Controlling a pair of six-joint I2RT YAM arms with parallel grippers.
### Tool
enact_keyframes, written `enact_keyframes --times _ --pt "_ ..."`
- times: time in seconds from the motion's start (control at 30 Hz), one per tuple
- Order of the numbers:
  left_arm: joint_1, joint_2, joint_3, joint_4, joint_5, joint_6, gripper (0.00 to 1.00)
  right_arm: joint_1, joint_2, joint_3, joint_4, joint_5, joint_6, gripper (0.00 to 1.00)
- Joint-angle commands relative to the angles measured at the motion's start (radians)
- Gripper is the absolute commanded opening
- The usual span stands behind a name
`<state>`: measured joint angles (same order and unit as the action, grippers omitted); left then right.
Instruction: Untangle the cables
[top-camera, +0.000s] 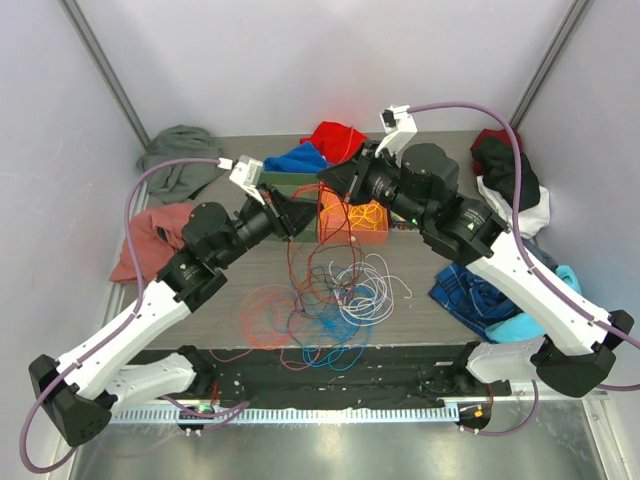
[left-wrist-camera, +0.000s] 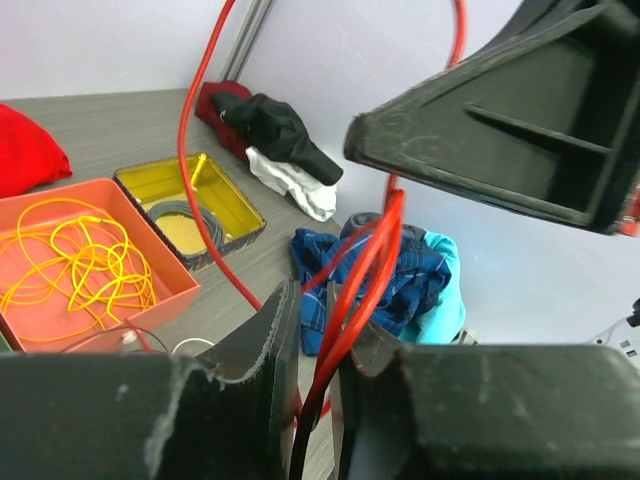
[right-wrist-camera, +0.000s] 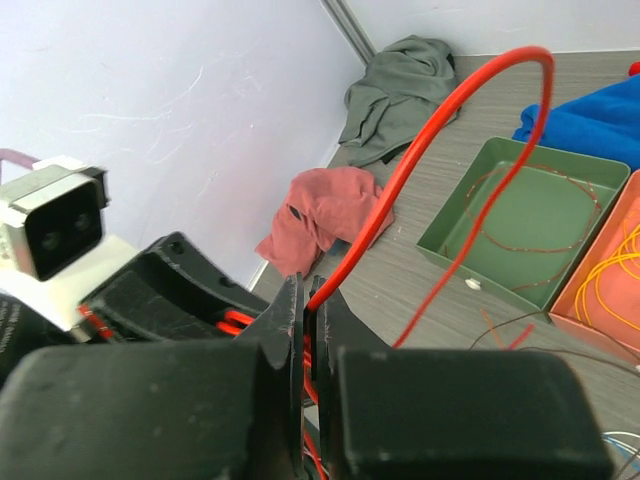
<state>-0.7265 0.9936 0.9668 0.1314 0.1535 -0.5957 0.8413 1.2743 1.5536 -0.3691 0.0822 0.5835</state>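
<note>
While right claw (right-wrist-camera: 310, 296) clenches red cable (right-wrist-camera: 520, 52), it threads left claw (left-wrist-camera: 320, 322), grip unclear.

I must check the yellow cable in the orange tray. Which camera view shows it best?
The left wrist view: the yellow cable lies in loose loops in the orange tray. The top view shows it only small; the right wrist view catches a few loops at its right edge.

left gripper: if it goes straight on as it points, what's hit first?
Left gripper straddles the red cable; beyond that, probably the right gripper, close ahead, slightly up and right in the left wrist view. If it passes under, the blue checked cloth. Depth unclear.
</note>
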Motion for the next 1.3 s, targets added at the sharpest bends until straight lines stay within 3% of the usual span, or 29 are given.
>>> enact_keyframes --times 0.0,0.33,0.83,0.93,1.17,1.27 --pt "-0.005 -0.058 -0.007 0.06 -0.017 0.007 0.19 0.004 -0.018 -0.018 0.01 0.045 -0.02 0.01" --pt "-0.005 -0.108 -0.033 0.05 -0.008 0.001 0.19 -0.008 -0.012 -0.047 0.001 0.068 -0.036 0.01" --pt "-0.004 -0.066 -0.086 0.132 0.026 -0.024 0.22 -0.007 0.011 -0.038 0.029 -0.042 0.029 0.01" --pt "-0.005 -0.055 -0.099 0.151 0.034 -0.036 0.27 -0.008 0.011 -0.044 0.035 -0.048 0.033 0.01" --pt "-0.013 -0.055 -0.166 0.203 0.046 -0.068 0.55 -0.007 -0.02 -0.075 0.036 -0.041 0.035 0.01" --pt "-0.016 -0.038 -0.178 0.229 0.049 -0.085 0.58 -0.007 -0.027 -0.095 0.05 -0.059 0.055 0.01"
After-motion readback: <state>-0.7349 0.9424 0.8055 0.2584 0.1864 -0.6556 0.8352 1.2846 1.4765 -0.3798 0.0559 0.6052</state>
